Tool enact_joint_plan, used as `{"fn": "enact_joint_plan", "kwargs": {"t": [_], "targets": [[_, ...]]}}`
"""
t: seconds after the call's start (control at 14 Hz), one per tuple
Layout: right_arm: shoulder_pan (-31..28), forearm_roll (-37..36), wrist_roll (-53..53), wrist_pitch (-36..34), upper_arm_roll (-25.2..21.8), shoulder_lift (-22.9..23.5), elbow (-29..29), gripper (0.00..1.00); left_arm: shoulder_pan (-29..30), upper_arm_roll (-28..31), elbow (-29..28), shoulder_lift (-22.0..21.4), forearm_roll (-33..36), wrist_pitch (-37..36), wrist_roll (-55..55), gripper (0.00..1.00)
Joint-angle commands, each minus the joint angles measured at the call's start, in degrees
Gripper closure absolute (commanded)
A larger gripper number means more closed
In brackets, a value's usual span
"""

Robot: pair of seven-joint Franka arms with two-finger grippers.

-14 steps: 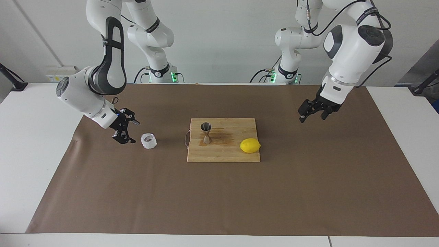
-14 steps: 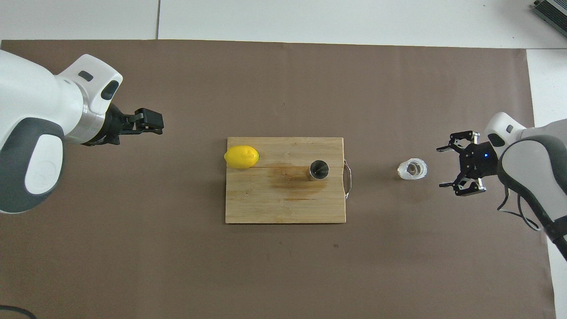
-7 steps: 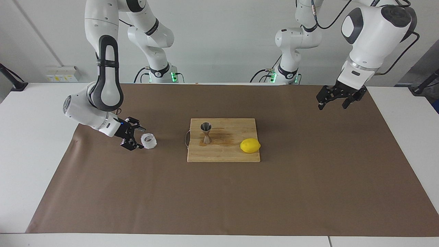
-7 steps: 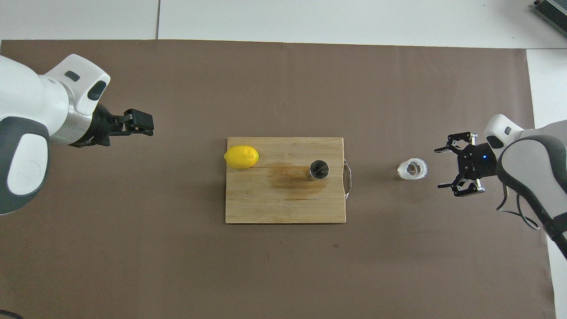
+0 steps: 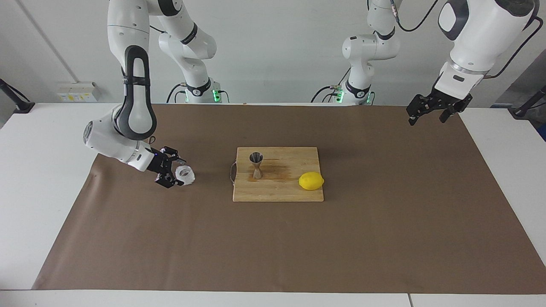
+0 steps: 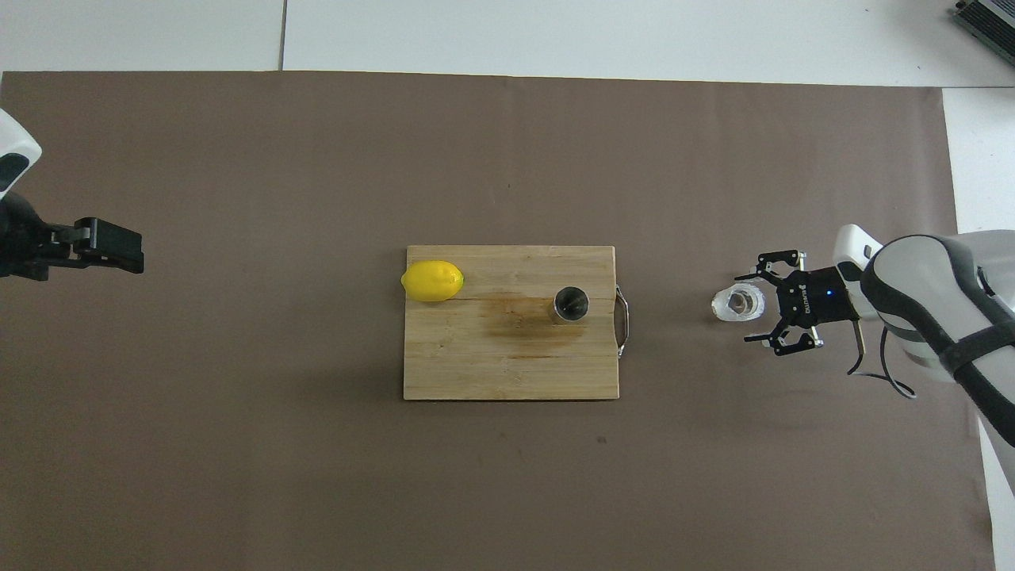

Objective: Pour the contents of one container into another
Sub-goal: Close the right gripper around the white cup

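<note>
The knobbly clear glass cup (image 5: 185, 175) stands on the brown mat toward the right arm's end; it also shows in the overhead view (image 6: 737, 304). My right gripper (image 5: 175, 173) (image 6: 748, 308) is open and low at the cup's side, its fingertips reaching to either side of the cup without closing on it. The steel jigger (image 5: 256, 165) (image 6: 571, 304) stands upright on the wooden cutting board (image 5: 277, 192) (image 6: 476, 365). My left gripper (image 5: 427, 119) (image 6: 119, 247) is open and empty, raised over the mat at the left arm's end.
A yellow lemon (image 5: 311, 181) (image 6: 431, 281) lies on the board at its end toward the left arm. The board has a wire handle (image 6: 624, 320) at the end facing the cup, and a wet stain beside the jigger.
My right gripper has dropped and slid toward the cup until its open fingers flank it. My left arm has risen and pulled back toward its own end of the table.
</note>
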Motion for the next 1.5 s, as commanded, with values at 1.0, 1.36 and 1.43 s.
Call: {"fn": "enact_joint_plan", "kwargs": {"t": [1.0,1.36,1.43], "targets": [[2.39,3.13,2.97,1.93,0.18,-0.05,0.21,0.89,-0.31,-1.0,-1.26,-0.74,-0.06,2.93,0.35,0.0],[7.3,2.17,15.27,3.96,0.1,-5.58,0.3,0.93,0.48,-0.91,-3.8,-1.88,-0.06,4.59,0.79,0.0],[8.97,1.82,18.16,4.04,0.01,-6.29,0.3,0.93,0.48,-0.91,-4.51,-2.06,-0.06,5.47,0.79,0.0]]}}
